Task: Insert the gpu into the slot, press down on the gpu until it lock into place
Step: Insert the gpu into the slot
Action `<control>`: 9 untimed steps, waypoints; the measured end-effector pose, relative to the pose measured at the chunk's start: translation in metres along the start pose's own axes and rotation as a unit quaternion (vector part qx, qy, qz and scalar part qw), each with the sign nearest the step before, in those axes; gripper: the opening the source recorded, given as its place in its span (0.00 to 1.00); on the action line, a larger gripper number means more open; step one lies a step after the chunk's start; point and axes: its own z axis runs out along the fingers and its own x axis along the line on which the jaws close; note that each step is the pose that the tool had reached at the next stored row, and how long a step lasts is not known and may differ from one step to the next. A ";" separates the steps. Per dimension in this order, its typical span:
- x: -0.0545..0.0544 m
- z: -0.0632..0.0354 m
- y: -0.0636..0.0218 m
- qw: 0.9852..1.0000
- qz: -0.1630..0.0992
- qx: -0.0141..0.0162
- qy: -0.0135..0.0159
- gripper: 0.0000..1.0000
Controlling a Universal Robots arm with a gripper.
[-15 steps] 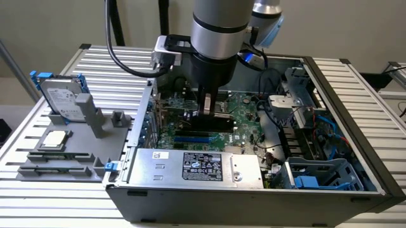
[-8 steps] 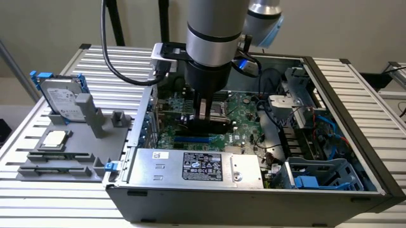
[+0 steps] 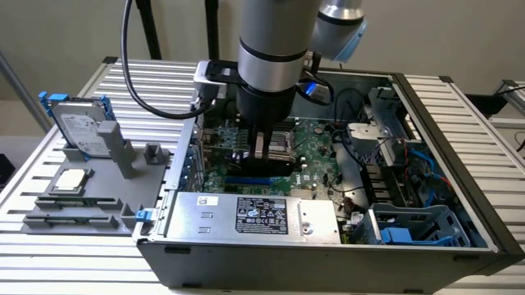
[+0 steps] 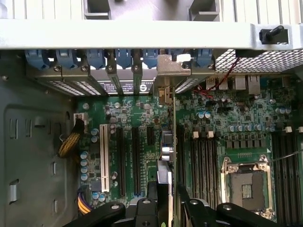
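Exterior view: light was even and diffuse, from overhead, moderately bright. The slatted table (image 3: 468,239) ran pale, close to washed out. I noted a soft sheen on the silver power-supply box (image 3: 246,215) and a long highlight down the arm (image 3: 271,37). The inside of the computer case (image 3: 328,270) sat dimmer, with the arm shading part of the motherboard (image 3: 316,153).

Wrist view: the case's top rail (image 4: 142,34) was blown nearly white. The motherboard under it was evenly lit and its greens looked true. A bare case wall panel (image 4: 33,156) stayed dull grey. The gripper (image 4: 173,191) read as a near-black silhouette, with small glints on its screws. The gpu (image 4: 173,137) showed as a thin dark edge with little detail.
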 end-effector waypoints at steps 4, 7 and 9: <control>0.000 0.0006 0.0003 1.000 0.000 0.000 0.000 0.26; -0.001 0.0009 0.0006 1.000 0.000 0.000 0.000 0.26; -0.001 0.0011 0.0007 1.000 0.001 0.000 0.000 0.26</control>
